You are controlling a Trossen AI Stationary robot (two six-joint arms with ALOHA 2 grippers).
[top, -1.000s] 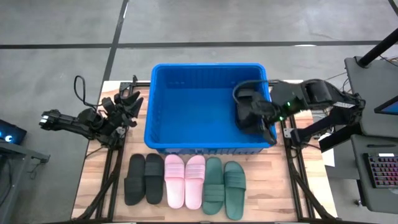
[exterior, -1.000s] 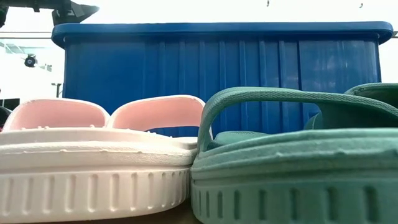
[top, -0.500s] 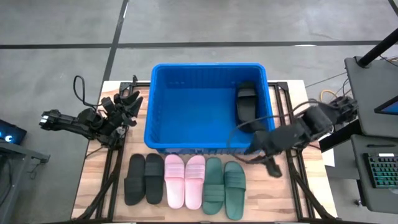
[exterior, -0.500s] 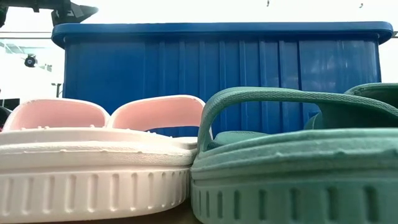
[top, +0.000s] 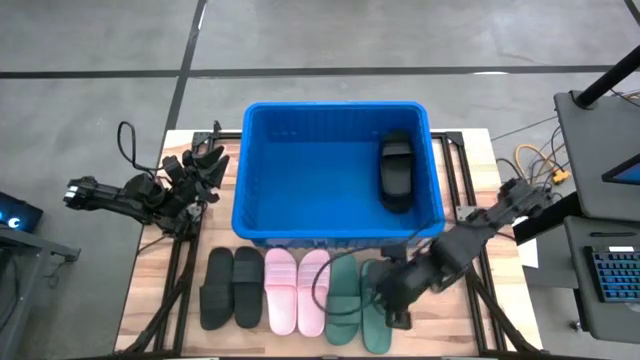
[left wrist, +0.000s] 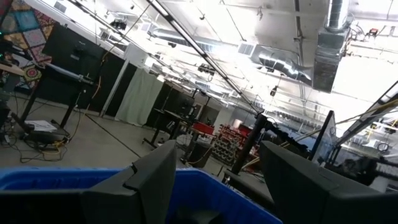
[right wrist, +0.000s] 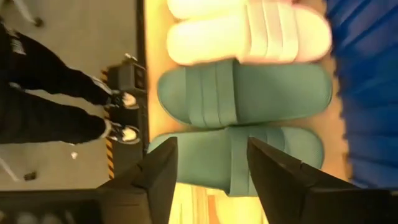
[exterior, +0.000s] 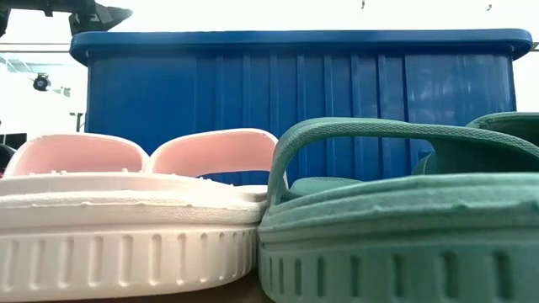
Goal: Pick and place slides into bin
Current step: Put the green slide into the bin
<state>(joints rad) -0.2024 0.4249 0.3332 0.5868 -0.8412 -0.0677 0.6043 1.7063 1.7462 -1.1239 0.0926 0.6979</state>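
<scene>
The blue bin [top: 335, 215] stands at the table's middle, and a black slide [top: 396, 172] lies inside it by the right wall. A black pair [top: 232, 287], a pink pair [top: 298, 290] and a green pair [top: 350, 297] lie soles down in a row in front of the bin. My right gripper [top: 392, 300] is open over the rightmost green slide [right wrist: 239, 163], with one finger over its strap and the other over its sole in the right wrist view [right wrist: 212, 149]. It does not touch the slide. My left gripper [top: 208, 160] waits open left of the bin.
A person's dark legs and shoes [right wrist: 68, 99] stand on the floor beyond the table's near edge. Metal frame rails [top: 180, 280] run along both table sides. In the low view the pink slides [exterior: 126, 210] and green slides [exterior: 396, 219] stand before the bin wall [exterior: 295, 101].
My right gripper has left a black slide lying in the bin by its right wall. It has come out over the bin's near right corner, moved toward the table's near edge and gone down over the green pair. The other slides have stayed put.
</scene>
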